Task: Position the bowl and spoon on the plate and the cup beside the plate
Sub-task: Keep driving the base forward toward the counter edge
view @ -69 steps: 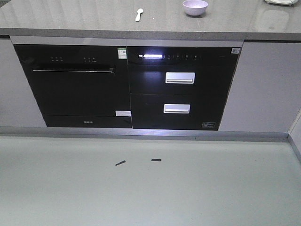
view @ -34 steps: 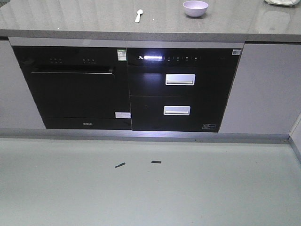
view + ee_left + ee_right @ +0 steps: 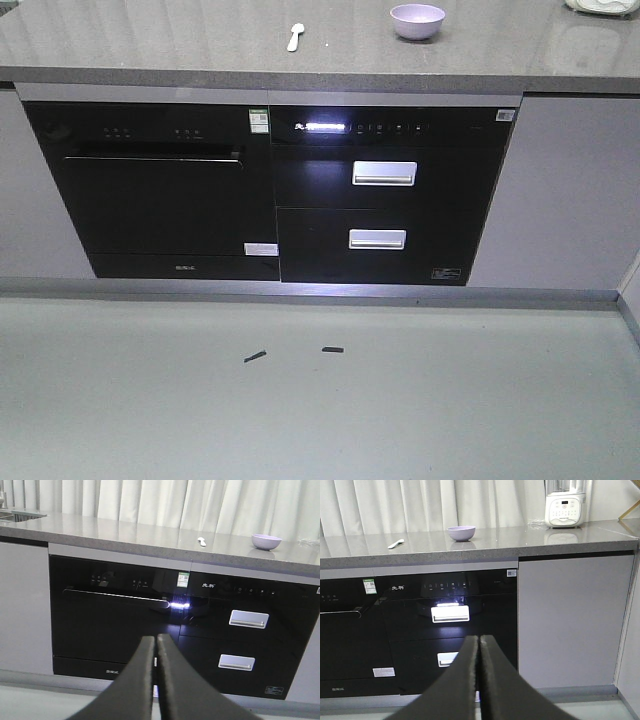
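Approach step, seemingly: left claw (image 3: 156, 645) and right claw (image 3: 479, 645), both closed and empty, sit well short of the bowl (image 3: 417, 20) and spoon (image 3: 295, 36) on the worktop (image 3: 150, 45), so driving nearer comes next.

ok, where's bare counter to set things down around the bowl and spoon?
Bare counter: the stretch between spoon and bowl, the run left of the spoon, and most of the span from bowl to the white appliance. Only that end is crowded.

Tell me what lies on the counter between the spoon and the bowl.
Nothing: only bare grey countertop runs between the spoon and the bowl, shown plainly in the front-facing view and in the right wrist view.
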